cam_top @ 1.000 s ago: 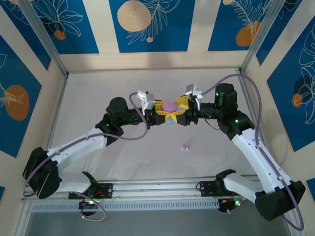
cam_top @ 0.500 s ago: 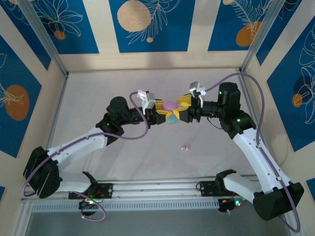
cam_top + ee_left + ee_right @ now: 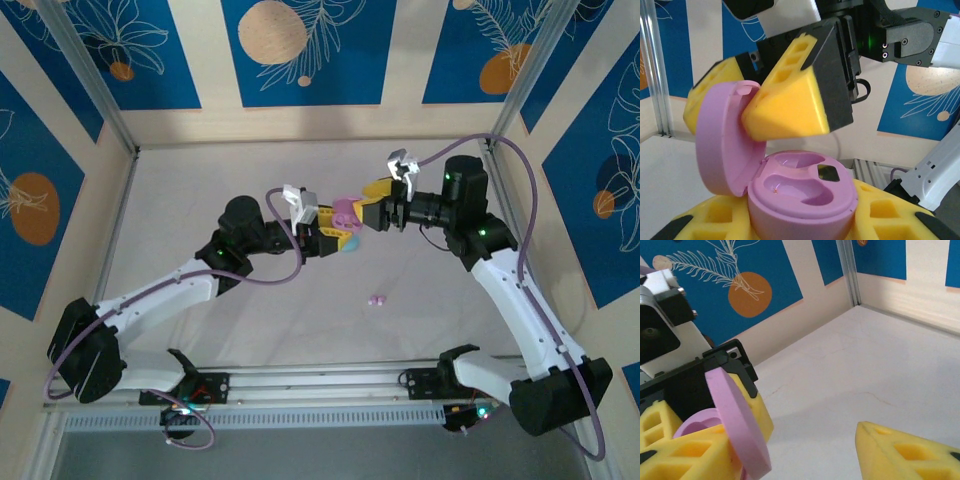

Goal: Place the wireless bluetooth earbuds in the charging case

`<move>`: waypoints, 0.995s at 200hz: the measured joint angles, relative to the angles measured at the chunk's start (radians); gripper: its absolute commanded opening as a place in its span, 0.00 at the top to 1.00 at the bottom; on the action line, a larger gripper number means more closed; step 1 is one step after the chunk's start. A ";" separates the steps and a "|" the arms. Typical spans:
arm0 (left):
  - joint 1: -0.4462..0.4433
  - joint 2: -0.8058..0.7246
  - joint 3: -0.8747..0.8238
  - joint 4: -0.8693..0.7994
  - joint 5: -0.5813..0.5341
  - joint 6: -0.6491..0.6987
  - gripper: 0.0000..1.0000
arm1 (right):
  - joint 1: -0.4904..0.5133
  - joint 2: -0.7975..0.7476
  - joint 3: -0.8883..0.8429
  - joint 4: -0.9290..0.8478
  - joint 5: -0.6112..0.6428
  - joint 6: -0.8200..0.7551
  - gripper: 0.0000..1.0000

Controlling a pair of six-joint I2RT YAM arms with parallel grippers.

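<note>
Left claw (image 3: 328,235) around open pink case (image 3: 800,195)

Pale grey counter (image 3: 190,200) spreads from the metal rail (image 3: 320,380) at the bottom of the frame up to the blue-patterned walls (image 3: 300,50) at the top. Two tiny pink earbuds lie on it, just right of centre and below the middle, alone on open surface. In the right wrist view the counter runs smooth toward the upper-right corner, with faint hairline marks across it.
</note>
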 measured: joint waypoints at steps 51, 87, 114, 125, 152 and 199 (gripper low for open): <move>-0.002 -0.006 -0.003 0.007 -0.039 0.011 0.71 | -0.001 -0.024 0.011 -0.013 -0.005 0.042 0.37; -0.002 -0.029 -0.021 0.007 -0.098 0.032 0.71 | -0.003 -0.126 0.016 -0.028 0.027 0.069 0.38; -0.002 -0.035 -0.031 0.011 -0.126 0.037 0.71 | -0.037 -0.177 0.041 -0.095 0.148 0.111 0.50; -0.002 -0.039 -0.039 0.014 -0.134 0.037 0.71 | -0.079 -0.175 0.046 -0.140 0.202 0.159 0.54; -0.002 -0.049 -0.051 0.023 -0.143 0.037 0.71 | -0.255 -0.080 0.018 -0.274 0.232 0.304 0.62; -0.002 -0.090 -0.068 0.027 -0.161 0.037 0.71 | -0.307 0.221 -0.156 -0.469 0.168 0.409 0.66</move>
